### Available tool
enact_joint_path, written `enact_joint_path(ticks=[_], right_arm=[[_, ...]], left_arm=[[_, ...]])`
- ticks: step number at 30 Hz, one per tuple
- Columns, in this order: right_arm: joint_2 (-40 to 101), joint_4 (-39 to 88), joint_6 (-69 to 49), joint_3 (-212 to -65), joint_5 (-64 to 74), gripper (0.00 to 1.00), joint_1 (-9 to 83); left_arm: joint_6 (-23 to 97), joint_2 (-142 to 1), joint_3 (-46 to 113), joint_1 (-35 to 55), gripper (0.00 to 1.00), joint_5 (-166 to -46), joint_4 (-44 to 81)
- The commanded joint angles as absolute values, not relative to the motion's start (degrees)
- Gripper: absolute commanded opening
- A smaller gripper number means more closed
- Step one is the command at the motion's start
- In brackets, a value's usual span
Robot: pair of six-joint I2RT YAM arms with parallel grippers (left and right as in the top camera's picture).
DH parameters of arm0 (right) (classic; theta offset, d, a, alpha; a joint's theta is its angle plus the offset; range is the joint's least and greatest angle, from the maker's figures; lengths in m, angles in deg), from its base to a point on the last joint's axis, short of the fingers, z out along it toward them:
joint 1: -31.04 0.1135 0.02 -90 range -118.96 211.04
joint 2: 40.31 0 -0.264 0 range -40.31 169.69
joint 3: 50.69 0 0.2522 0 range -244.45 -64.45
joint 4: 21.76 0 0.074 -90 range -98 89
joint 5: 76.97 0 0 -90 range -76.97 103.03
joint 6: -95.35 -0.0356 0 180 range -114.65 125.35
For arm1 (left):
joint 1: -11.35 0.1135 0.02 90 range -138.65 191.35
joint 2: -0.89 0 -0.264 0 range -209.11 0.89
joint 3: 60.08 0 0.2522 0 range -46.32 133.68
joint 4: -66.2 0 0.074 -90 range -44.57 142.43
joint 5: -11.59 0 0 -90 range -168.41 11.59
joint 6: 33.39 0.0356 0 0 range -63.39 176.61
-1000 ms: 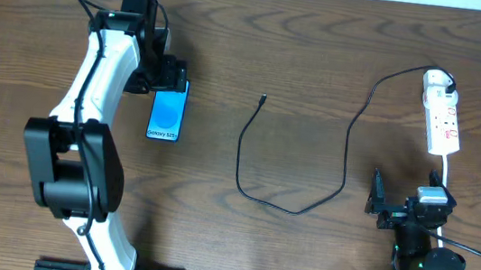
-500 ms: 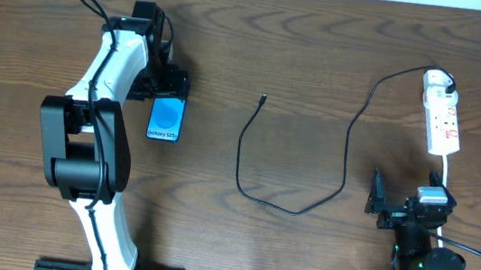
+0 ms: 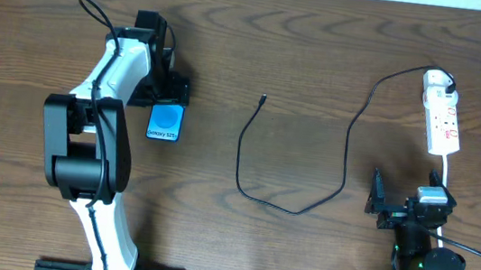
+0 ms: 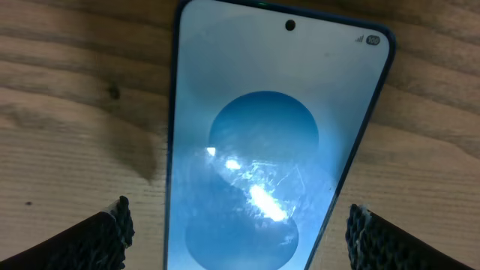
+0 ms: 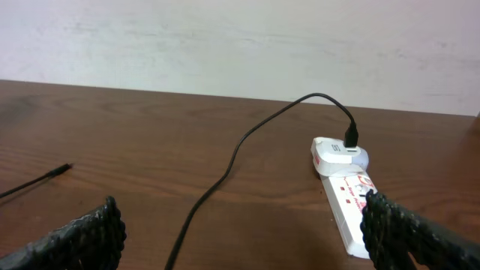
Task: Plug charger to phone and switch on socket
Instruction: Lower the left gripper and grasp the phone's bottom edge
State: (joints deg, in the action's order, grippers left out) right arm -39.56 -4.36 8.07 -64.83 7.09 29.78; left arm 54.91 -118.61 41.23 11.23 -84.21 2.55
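Left gripper [image 4: 240, 225] is wide open, fingers either side of the phone [image 4: 270, 150], left of the table's [image 3: 233, 43] middle, nearer the far edge. Right gripper [image 5: 244, 214] gapes open too, by the front-right corner. The charger [image 3: 295, 212] sprawls mid-table, plugged into the socket [image 3: 440, 120] near the far-right corner.

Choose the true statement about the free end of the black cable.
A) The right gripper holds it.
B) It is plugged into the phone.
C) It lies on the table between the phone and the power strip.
C: the cable tip lies loose on the table, apart from the phone and the power strip.
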Motion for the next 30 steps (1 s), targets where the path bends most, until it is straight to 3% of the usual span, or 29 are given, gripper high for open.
enact_joint_path(ticks=[1,30], right_arm=[[-39.6,-4.1,7.7,-64.8,7.1,0.99,30.2],[-39.6,-4.1,7.7,-64.8,7.1,0.99,30.2]], left_arm=[[54.2,-119.4,40.7,10.9,0.92,-83.5,3.3],[54.2,-119.4,32.5,9.9,0.92,-84.2,10.7]])
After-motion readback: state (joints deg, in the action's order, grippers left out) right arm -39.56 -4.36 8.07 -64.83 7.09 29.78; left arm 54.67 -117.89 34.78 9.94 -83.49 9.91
